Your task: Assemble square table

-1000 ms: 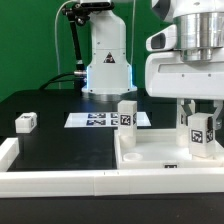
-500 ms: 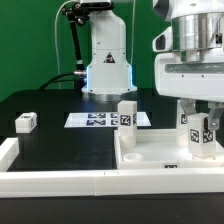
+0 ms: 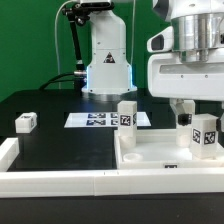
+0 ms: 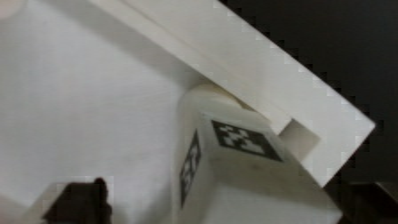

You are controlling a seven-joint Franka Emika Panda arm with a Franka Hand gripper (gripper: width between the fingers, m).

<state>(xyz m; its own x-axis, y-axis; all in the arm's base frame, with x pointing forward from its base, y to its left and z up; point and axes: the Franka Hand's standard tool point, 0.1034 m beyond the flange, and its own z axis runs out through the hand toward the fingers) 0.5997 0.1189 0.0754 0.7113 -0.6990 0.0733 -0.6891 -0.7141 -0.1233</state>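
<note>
The black worktop (image 3: 60, 140) carries the square tabletop (image 3: 155, 150), a rimmed white tray lying directly beneath the fingers (image 3: 181, 116). The fingers stand apart, clamped on nothing. In the exterior view, the one that shows hangs just beside a tagged leg block (image 3: 206, 135) with a narrow gap between them. Its partner is cut off by the frame's edge and probably flanks the block on the far side.

The coming move turns on that block. It sits between the fingers with its top up between their tips. Its long axis is close to upright, perhaps leaning a little, and its foot rests on the tabletop near a corner of the raised rim. The wrist view looks down along the block: its tagged faces fill the space ahead of the two dark fingertips (image 4: 75, 200), with the rim's corner just past it. Whether the foot is seated home cannot be told.

Judging from this, a fresh grip would need only a straight closing, and a retreat only a straight lift.

A second leg block (image 3: 127, 114) stands upright at another corner of the tabletop, well apart from the fingers. A third leg block (image 3: 26, 122) lies loose on the worktop, farther from them still.
</note>
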